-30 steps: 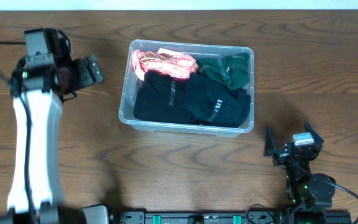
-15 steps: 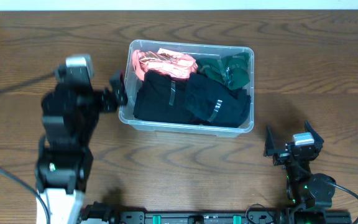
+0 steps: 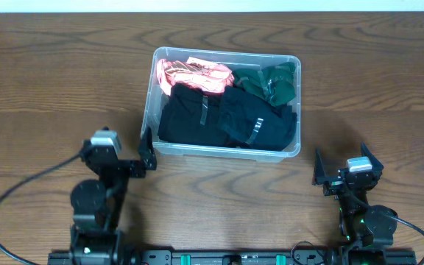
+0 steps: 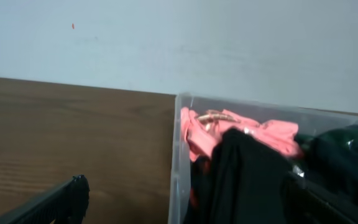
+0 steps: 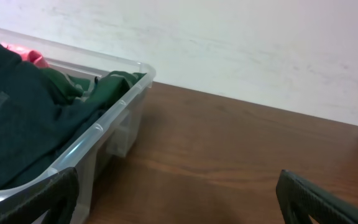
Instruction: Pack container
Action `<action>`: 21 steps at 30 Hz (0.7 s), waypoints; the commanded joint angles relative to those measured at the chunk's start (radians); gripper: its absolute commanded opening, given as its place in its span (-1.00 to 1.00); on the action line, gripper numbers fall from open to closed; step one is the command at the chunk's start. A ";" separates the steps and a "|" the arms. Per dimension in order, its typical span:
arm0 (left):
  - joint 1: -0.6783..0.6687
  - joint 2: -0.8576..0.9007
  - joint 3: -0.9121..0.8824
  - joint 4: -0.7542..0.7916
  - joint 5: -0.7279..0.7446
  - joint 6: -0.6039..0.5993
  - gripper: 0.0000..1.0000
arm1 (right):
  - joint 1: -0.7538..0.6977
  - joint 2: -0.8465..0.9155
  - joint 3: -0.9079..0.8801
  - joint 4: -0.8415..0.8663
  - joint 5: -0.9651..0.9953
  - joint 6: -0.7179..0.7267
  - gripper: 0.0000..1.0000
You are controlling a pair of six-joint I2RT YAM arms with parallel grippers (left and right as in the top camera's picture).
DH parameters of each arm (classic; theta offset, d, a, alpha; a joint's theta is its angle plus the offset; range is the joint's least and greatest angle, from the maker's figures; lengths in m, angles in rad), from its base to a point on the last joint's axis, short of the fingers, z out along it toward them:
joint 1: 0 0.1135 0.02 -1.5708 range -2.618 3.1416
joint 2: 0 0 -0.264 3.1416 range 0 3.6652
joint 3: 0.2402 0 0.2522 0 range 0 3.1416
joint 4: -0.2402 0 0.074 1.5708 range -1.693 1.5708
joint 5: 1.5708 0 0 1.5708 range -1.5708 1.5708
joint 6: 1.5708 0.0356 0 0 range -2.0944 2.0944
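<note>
Inside the container (image 3: 150,110) the clothes (image 3: 219,118) look fully packed, while the left gripper (image 3: 116,156) and right gripper (image 3: 342,168) gape wide, empty

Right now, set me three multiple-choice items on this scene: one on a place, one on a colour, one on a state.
1. Where does the pink garment lie?
A. In the far left corner of the bin
B. In the near right corner of the bin
C. On the table

2. What colour is the largest garment in the bin?
A. White
B. Black
C. Yellow

3. How is the right gripper?
A. Shut on a garment
B. Inside the bin
C. Open, holding nothing

Answers:
1 A: the overhead view shows it against the bin's far left walls.
2 B: the black garment fills most of the bin.
3 C: its fingers stand wide apart outside the bin, with nothing between them.
</note>
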 commanded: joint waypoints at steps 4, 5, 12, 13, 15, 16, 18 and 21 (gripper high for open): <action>0.002 -0.148 -0.154 0.067 -0.005 0.009 0.96 | 0.007 -0.006 -0.002 -0.004 0.010 0.010 0.99; 0.002 -0.170 -0.174 0.079 -0.005 0.009 0.96 | 0.007 -0.006 -0.002 -0.004 0.010 0.010 0.99; 0.002 -0.264 -0.251 0.085 -0.037 0.010 0.96 | 0.007 -0.006 -0.002 -0.004 0.010 0.010 0.99; 0.002 -0.274 -0.251 0.066 -0.048 0.010 0.96 | 0.007 -0.006 -0.002 -0.004 0.010 0.010 0.99; 0.002 -0.285 -0.251 0.059 -0.063 0.010 0.96 | 0.007 -0.006 -0.002 -0.004 0.010 0.010 0.99; 0.002 -0.290 -0.251 0.056 -0.070 0.010 0.96 | 0.007 -0.006 -0.002 -0.004 0.010 0.010 0.99; 0.002 -0.305 -0.251 0.044 -0.080 0.018 0.96 | 0.007 -0.006 -0.002 -0.004 0.010 0.010 0.98; 0.002 -0.338 -0.251 0.006 -0.096 0.022 0.96 | 0.007 -0.006 -0.002 -0.004 0.010 0.010 0.98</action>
